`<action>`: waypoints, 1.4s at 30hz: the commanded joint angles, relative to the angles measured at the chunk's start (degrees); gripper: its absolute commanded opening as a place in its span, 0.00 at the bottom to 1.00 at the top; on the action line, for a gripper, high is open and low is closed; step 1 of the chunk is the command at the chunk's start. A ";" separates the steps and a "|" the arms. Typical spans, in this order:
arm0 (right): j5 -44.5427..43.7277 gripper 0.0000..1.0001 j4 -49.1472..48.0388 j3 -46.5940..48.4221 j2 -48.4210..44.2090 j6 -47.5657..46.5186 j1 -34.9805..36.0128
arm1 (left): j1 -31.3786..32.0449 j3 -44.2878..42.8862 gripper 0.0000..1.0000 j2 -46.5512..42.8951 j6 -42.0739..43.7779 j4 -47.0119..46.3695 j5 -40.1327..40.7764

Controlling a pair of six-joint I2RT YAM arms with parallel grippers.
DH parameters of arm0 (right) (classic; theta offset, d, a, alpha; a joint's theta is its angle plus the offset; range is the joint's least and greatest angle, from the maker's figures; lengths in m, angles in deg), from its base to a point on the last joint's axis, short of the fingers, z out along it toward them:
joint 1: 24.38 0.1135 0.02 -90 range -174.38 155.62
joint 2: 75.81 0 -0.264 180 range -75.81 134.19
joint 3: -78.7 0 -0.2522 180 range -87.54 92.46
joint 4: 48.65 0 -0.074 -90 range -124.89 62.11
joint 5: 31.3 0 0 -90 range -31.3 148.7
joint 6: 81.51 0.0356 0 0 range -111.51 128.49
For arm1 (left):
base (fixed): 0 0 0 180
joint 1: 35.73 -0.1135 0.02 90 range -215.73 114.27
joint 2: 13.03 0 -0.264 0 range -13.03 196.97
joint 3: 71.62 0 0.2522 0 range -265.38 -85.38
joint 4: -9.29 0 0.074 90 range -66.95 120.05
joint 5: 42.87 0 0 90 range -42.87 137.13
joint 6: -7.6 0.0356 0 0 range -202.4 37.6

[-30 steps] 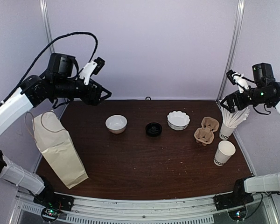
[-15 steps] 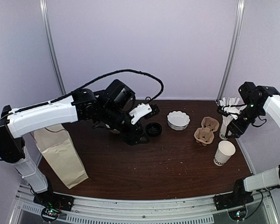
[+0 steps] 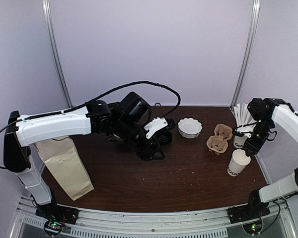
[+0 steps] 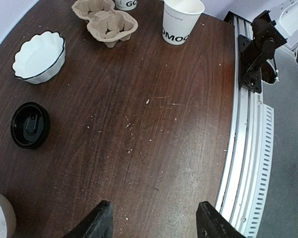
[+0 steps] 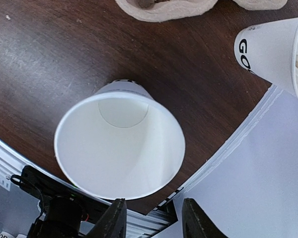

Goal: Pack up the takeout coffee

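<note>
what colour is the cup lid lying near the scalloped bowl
The lid is black, clearest in the left wrist view.

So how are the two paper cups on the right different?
The front cup is empty, and you can see its bottom; the back cup is stuffed with white sticks. The front cup stands near the edge of the table; the back cup stands farther in, beside the cardboard cup carrier. Both are white paper cups with dark letters, upright, with no lid on.

Matt paper cup (image 5: pixel 119 148), smooth plastic lid (image 4: pixel 30 125), wood-grain table (image 4: pixel 154 124).
</note>
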 commanded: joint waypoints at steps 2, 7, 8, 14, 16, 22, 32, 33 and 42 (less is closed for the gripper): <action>-5.51 0.41 -4.29 -0.62 1.74 2.77 -0.40 | 1.05 -0.43 0.61 0.34 -0.84 -3.05 -1.17; -4.29 0.41 -5.76 -0.05 3.71 3.09 -2.14 | 1.49 -0.35 0.61 0.51 -0.96 -3.06 -1.11; -3.79 0.40 -6.14 0.00 4.10 3.31 -2.23 | 1.58 -0.30 0.61 0.51 -0.97 -3.06 -1.16; -1.88 0.35 -7.79 -1.33 6.52 3.55 -2.33 | 1.57 -0.33 0.61 0.57 -1.82 -3.71 -2.92; -1.32 0.32 -7.94 -1.63 6.83 3.55 -2.33 | 1.54 -0.35 0.61 0.64 -1.93 -3.76 -2.91; 2.65 0.24 -7.47 -2.60 6.60 2.55 -2.33 | 1.58 -0.43 0.61 1.04 -1.85 -3.76 -2.61; 4.01 0.08 -6.86 -3.29 6.19 2.12 -2.33 | 1.59 -0.87 0.61 1.18 -2.02 -3.52 -2.82; 4.36 0.05 -6.42 -2.91 5.90 2.07 -2.33 | 1.59 -0.87 0.61 1.11 -2.02 -3.42 -2.75; 14.26 0.00 -4.07 0.40 2.32 4.11 1.17 | 1.44 -0.74 0.62 -2.30 -1.10 -1.11 2.88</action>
